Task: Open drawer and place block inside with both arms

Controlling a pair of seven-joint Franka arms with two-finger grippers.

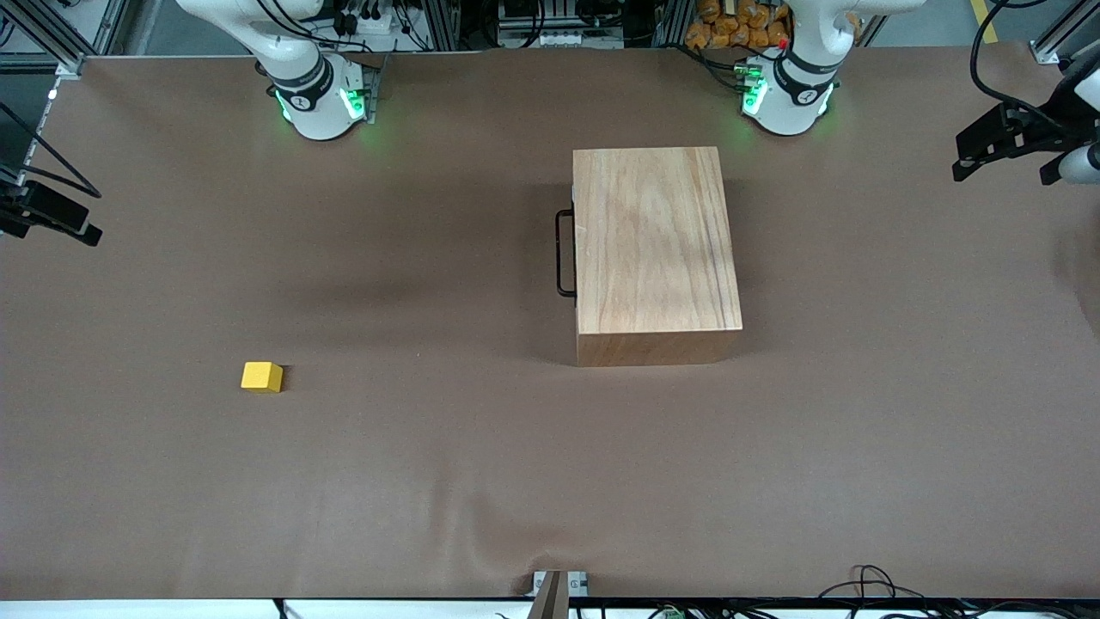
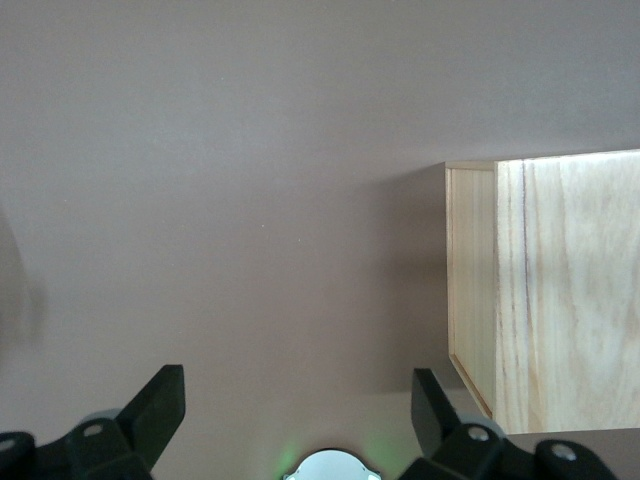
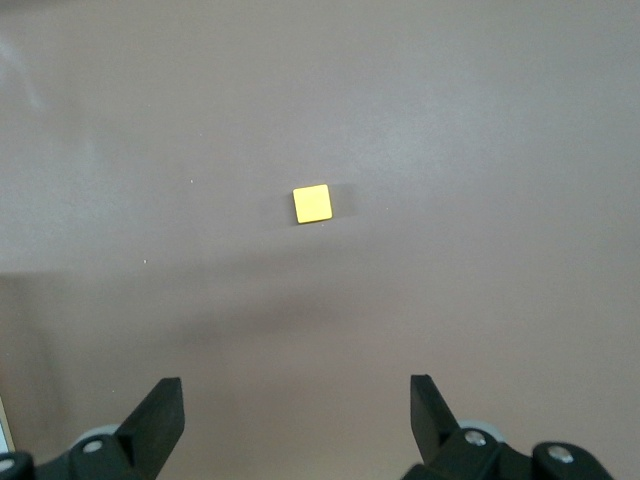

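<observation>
Nearest the front camera, the block (image 1: 261, 376) sits alone on the brown tabletop (image 1: 430, 481), toward the right arm's end and well apart from everything else. It looks light, rigid and flat-sided, so a pinch across 2 parallel faces should hold it, though painted faces may be a little slick.

Farther from the camera stands the wooden box (image 1: 655, 245), the drawer shut inside it. Only the black handle (image 1: 565, 254) shows, on the side facing the right arm's end. The handle is stiff metal and the obvious place to hook or pinch; the box may slide when pulled, so it may need bracing.

Both hands hang high with fingers spread wide, holding nothing: the right hand (image 3: 296, 420) over the block's end of the tabletop, the left hand (image 2: 298, 420) over bare tabletop beside the box.
</observation>
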